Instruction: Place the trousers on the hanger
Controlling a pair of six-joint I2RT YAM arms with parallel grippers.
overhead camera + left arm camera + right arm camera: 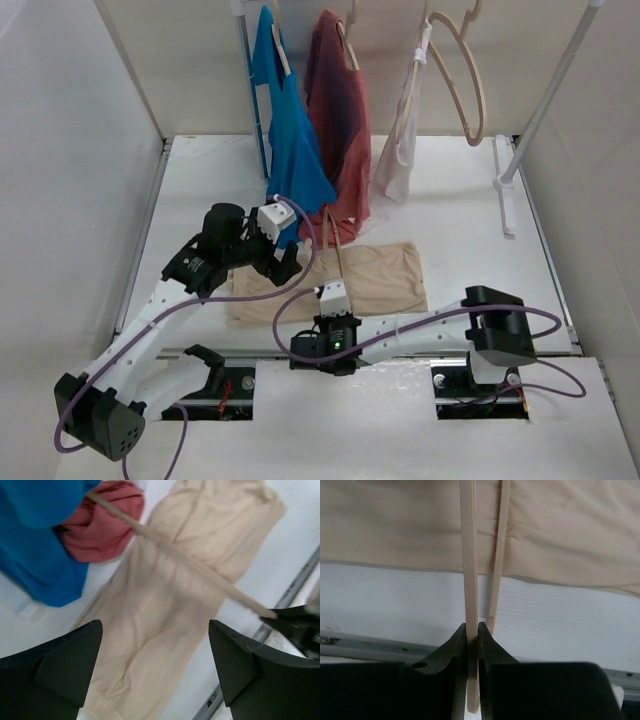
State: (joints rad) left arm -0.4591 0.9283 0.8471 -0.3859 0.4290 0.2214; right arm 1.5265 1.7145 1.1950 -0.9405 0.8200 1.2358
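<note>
From above, the trousers point(380, 280) lie folded and flat on the white desk point(460, 200), in front of the hanging blue T-shirt point(290, 140) and red T-shirt point(340, 130). The hanger point(339, 260) rests across the cloth as a thin pale loop. Its near end meets the right end effector point(336, 285), which reaches in from the right at the trousers' near edge. The left end effector point(283, 265) hovers just left of the hanger, over the left part of the trousers. From the left wrist, the left end effector point(155, 625) stands wide open with nothing between its jaws. The trousers point(165, 630) spread directly beneath it. One bar of the hanger point(185, 560) runs diagonally across the cloth beyond the fingertips, down to the dark tip of the right end effector point(295, 625). From the right wrist, the right end effector point(472, 627) is clamped tight on one bar of the hanger point(469, 555). The second bar runs just beside the first. Its fingertips sit over bare desk point(395, 600), just short of the trousers point(560, 530), which fill the view ahead.
</note>
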